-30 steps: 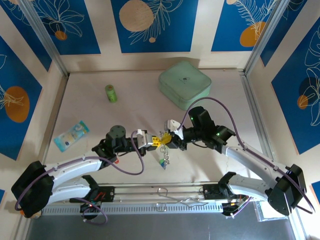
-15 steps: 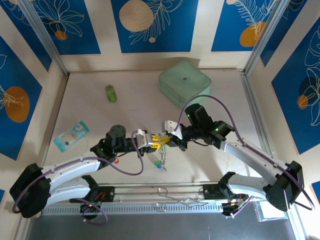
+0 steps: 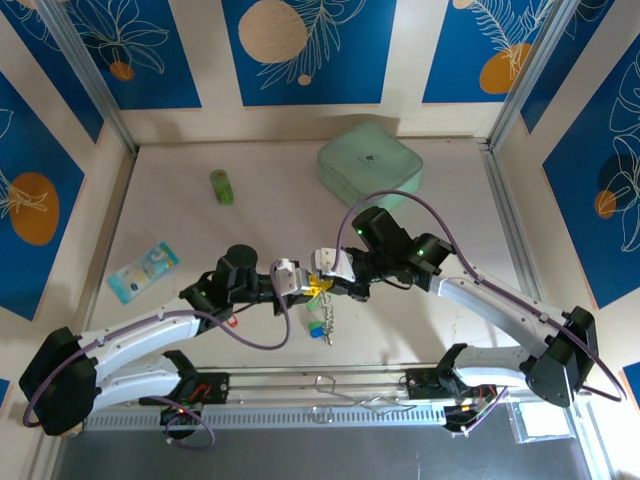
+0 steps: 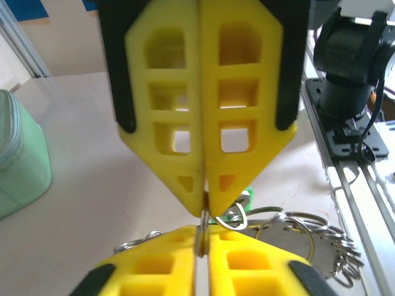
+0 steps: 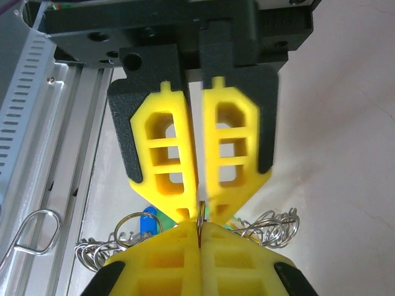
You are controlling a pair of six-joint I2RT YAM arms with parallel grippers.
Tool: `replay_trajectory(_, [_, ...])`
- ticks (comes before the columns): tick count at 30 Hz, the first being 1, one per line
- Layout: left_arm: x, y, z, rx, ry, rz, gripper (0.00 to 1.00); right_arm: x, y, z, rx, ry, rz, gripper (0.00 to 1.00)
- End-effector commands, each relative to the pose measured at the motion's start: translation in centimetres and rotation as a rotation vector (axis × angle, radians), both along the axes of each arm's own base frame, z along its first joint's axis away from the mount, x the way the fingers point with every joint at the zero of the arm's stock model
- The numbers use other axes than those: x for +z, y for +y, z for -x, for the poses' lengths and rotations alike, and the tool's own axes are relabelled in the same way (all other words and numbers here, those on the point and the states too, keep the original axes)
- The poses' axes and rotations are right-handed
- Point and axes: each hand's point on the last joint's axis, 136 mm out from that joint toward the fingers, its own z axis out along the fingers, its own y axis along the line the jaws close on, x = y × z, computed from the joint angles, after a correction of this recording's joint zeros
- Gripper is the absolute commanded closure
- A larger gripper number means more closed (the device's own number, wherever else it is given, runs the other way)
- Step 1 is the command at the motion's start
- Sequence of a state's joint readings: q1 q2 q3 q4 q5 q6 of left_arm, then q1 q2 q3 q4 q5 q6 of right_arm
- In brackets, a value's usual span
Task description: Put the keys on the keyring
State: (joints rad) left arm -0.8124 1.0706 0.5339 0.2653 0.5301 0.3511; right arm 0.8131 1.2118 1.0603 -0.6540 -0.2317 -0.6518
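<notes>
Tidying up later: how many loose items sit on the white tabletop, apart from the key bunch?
4: a green cylinder at the far left, a pale green box at the far side right of centre, a blue packet near the left edge, and a small red item by the left gripper. Others may be hidden.

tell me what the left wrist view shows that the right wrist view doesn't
Left wrist: the mint green case and the right arm's black base. Right wrist: a wire hook and a blue tag. Both: the left pincer, slightly open, and right pincer, shut, tip to tip at a thin metal ring, keyring coils beneath, the metal rail alongside.
</notes>
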Motion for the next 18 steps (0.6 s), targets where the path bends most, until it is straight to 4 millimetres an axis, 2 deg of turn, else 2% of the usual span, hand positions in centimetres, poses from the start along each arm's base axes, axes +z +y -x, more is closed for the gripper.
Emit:
replay_trajectory(1, [2.7,-0.9,0.0,-0.03,-0.058,0.055,0.99,0.5,0.4,0.6,0.037,-0.007,0.01,1.0])
replay_trajectory(4, [3.2,-0.9,0.1,-0.027,-0.062,0.077,1.0,1.3,0.4,0.3,0.014,0.0,-0.044,1.0])
replay_trajectory(5, [3.3,-0.8,0.1,-0.024,-0.063,0.088,1.0,1.6,0.3,0.1,-0.003,0.001,-0.072,0.94])
replay_trajectory(7, [3.4,-0.8,0.2,-0.02,-0.055,0.111,1.0,2.7,-0.3,0.0,-0.026,0.021,-0.157,0.74])
replay_trajectory(9, [3.5,-0.7,0.2,-0.011,-0.05,0.139,1.0,3.2,-0.9,-0.2,-0.052,0.056,-0.231,0.66])
replay_trajectory(14, [3.3,-0.7,0.2,-0.003,-0.034,0.174,1.0,2.9,-1.6,0.0,-0.087,0.125,-0.28,0.62])
replay_trajectory(18, [3.3,-0.6,0.1,0.013,-0.03,0.193,1.0,1.7,-2.0,0.1,-0.115,0.158,-0.254,0.62])
